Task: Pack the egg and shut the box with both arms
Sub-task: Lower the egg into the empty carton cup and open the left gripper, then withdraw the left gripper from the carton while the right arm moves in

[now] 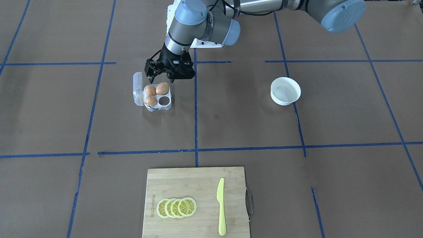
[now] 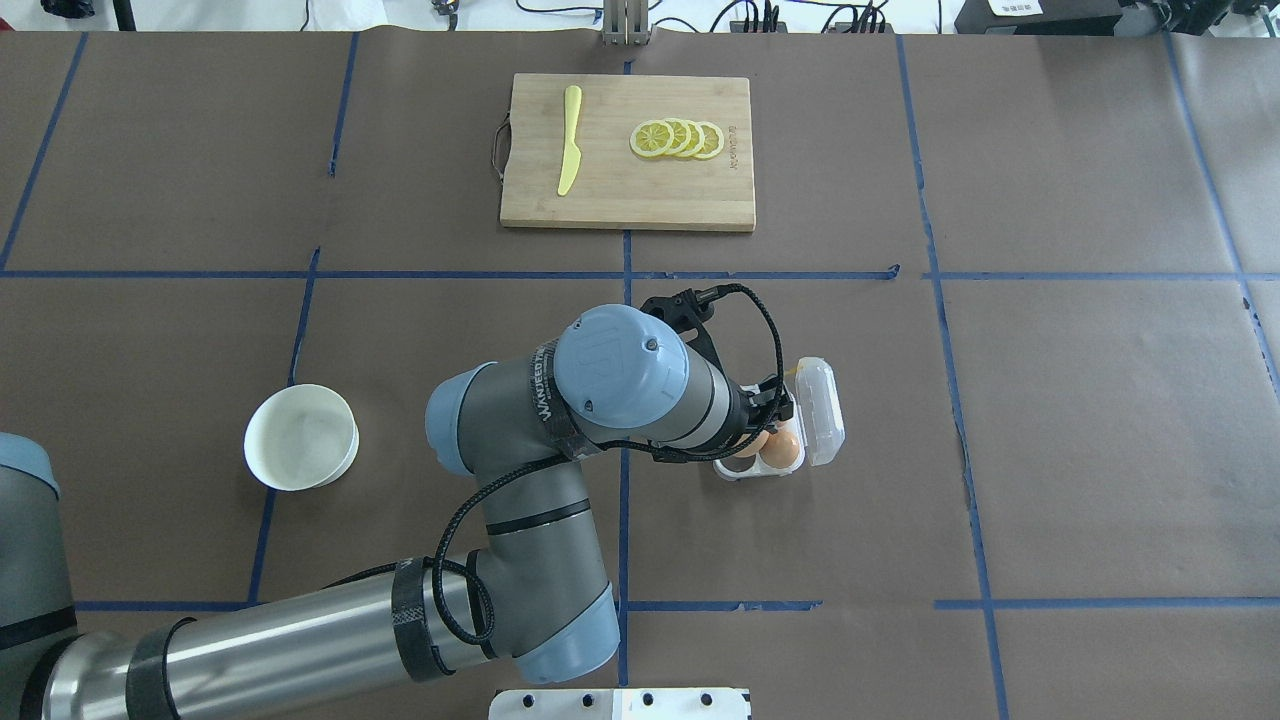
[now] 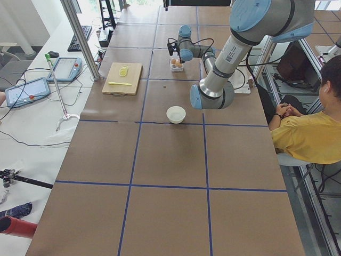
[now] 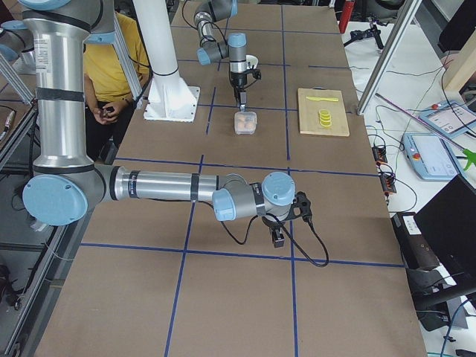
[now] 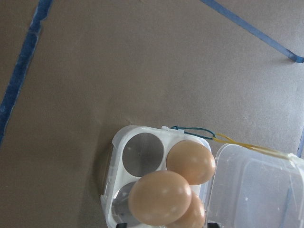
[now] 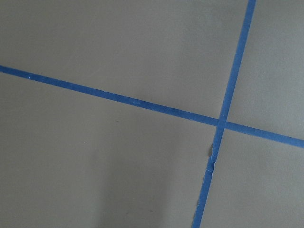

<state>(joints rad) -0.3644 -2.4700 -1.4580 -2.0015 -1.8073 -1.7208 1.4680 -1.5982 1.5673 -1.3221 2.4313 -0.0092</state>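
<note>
The clear four-cell box (image 1: 166,105) stands open, its lid (image 1: 137,88) folded flat to the side and a yellow string (image 5: 237,142) at the hinge. Three orange-brown eggs are in it; one cell (image 1: 163,99) is empty. The egg (image 1: 162,88) nearest the robot sits a little higher than the other two and looms large in the left wrist view (image 5: 159,197). My left gripper (image 1: 162,80) hovers just above this egg, jaws spread wider than it and not touching. My right gripper (image 4: 277,239) shows clearly only in the exterior right view, low over bare table; I cannot tell its state.
A white bowl (image 1: 285,91) stands on the robot's left side. A bamboo cutting board (image 1: 196,180) at the far edge carries lemon slices (image 1: 176,207) and a yellow knife (image 1: 220,206). A seated person in yellow (image 3: 309,138) is beside the white base block (image 4: 172,104).
</note>
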